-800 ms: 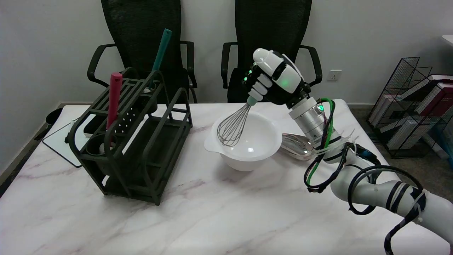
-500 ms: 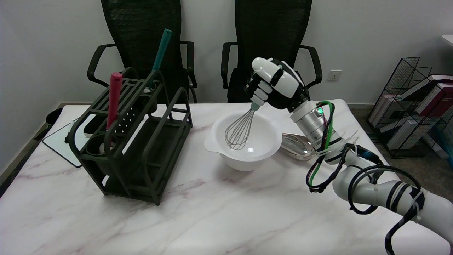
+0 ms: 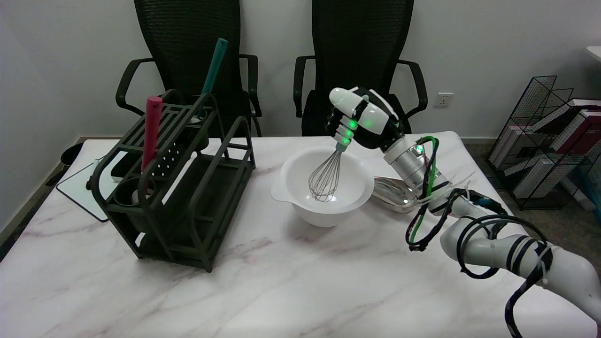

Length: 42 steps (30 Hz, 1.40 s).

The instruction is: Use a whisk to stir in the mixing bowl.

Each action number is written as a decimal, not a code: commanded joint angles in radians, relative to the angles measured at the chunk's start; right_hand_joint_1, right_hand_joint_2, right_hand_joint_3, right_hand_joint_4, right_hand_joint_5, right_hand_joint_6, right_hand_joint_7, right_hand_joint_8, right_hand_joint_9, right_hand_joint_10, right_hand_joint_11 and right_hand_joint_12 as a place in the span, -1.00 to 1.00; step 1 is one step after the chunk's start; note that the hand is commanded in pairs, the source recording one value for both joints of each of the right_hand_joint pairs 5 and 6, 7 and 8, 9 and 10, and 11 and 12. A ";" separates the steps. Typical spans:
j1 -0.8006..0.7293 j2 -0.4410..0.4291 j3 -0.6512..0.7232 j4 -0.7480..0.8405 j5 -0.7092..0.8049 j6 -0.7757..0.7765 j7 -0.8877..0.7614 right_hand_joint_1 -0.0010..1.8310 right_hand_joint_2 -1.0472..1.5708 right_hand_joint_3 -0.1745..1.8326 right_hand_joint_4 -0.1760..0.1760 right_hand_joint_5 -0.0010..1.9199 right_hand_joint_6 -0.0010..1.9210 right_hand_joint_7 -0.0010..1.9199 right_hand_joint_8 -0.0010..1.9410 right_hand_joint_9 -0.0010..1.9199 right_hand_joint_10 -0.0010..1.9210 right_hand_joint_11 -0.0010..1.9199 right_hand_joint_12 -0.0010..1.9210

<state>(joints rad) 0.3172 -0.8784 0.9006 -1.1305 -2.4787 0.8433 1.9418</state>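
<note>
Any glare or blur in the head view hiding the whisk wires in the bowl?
Head view: whisk wires sharp against the white mixing bowl; small glare spot low inside the bowl beside the wires; right hand unblurred, green lights glowing.

Even, bright indoor light falls from above. The marble table (image 3: pixel 263 286) shows soft glare and faint shadows under the white bowl (image 3: pixel 324 206) and dark rack (image 3: pixel 178 188). Focus is sharp throughout, with no visible motion blur.
</note>
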 commanded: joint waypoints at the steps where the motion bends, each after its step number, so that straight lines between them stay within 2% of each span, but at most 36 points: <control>1: 0.123 -0.051 -0.115 0.065 -0.016 -0.085 -0.085 0.30 0.78 -0.33 0.00 1.00 1.00 1.00 0.98 1.00 1.00 1.00 1.00; 9: 0.197 -0.074 -0.161 0.063 -0.016 -0.169 -0.190 0.30 0.77 -0.33 0.00 1.00 1.00 1.00 0.98 1.00 1.00 1.00 1.00; 20: 0.246 -0.119 -0.146 0.162 -0.016 -0.184 -0.198 0.32 0.75 -0.33 0.00 1.00 1.00 1.00 0.98 1.00 1.00 1.00 1.00; 31: 0.115 -0.048 0.006 0.107 -0.016 -0.191 -0.199 0.32 0.77 -0.32 0.00 1.00 1.00 1.00 0.98 1.00 1.00 1.00 1.00; 42: -0.117 0.022 0.163 -0.149 -0.016 -0.282 -0.199 0.27 0.85 -0.37 0.00 1.00 1.00 1.00 0.98 1.00 1.00 1.00 1.00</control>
<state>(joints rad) 0.4338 -0.9354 0.8800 -1.0504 -2.4948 0.6530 1.7550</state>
